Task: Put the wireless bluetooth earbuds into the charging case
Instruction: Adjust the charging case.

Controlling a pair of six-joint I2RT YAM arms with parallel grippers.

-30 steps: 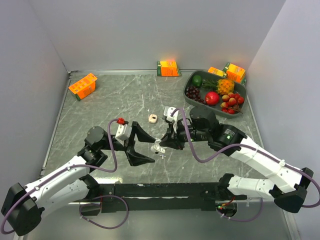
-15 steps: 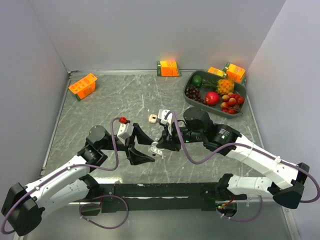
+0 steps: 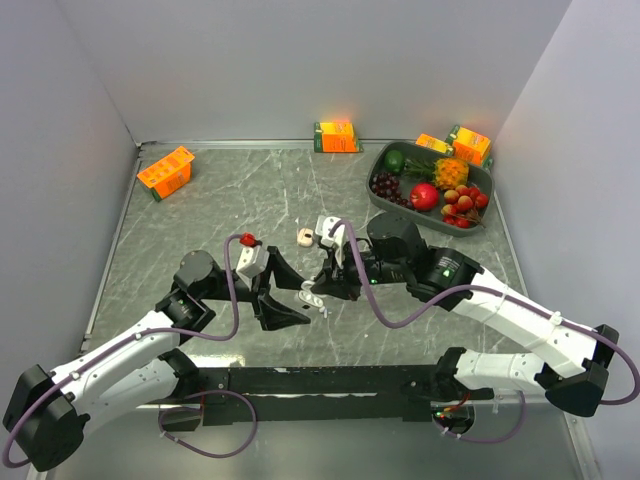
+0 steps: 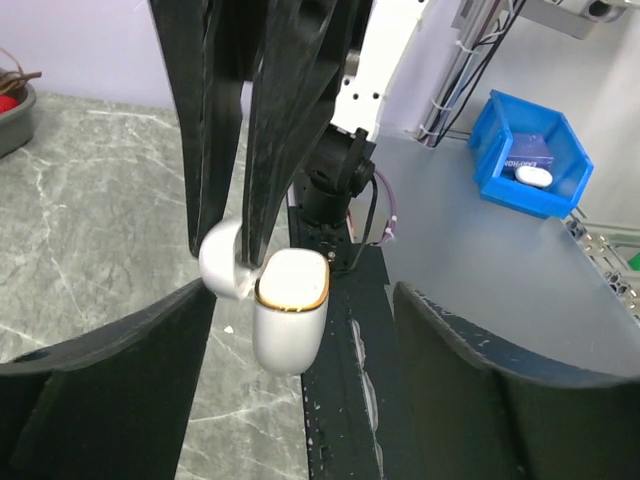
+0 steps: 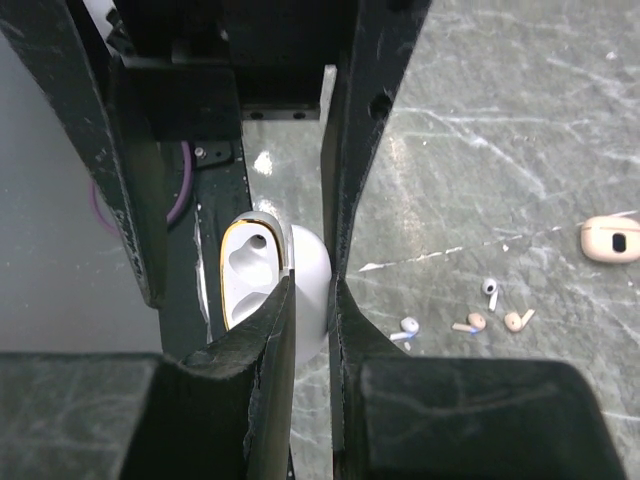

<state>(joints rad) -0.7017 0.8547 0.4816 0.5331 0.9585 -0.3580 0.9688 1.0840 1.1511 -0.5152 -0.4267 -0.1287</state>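
- The right gripper (image 5: 310,300) pinches the rounded lid of an open, gold-rimmed white plastic charging case (image 5: 250,275). It holds the case in the air above the near middle of the grey marble-patterned bench (image 3: 200,210).
- Both moulded hollows inside the case show in the right wrist view, and both are bare.
- The left gripper (image 3: 305,300) stands with its jaws spread wide. In the left wrist view the case hangs between its two black fingers (image 4: 450,350), and neither is seen touching it.
- Four tiny whitish and pale-beige wireless bluetooth earbuds (image 5: 476,321) lie loose in a small cluster on the bench surface, none of them in a case.
- A small rounded beige case (image 3: 305,236) sits near the middle of the bench, a little apart from the cluster.
- From above, the earbuds themselves are too small, or too hidden by the arms, to pick out.
- A grey tray of toy fruit (image 3: 378,152) occupies the far right corner of the bench.
- Orange cartons (image 3: 336,136) stand along the far edge, with another toward the far left corner.
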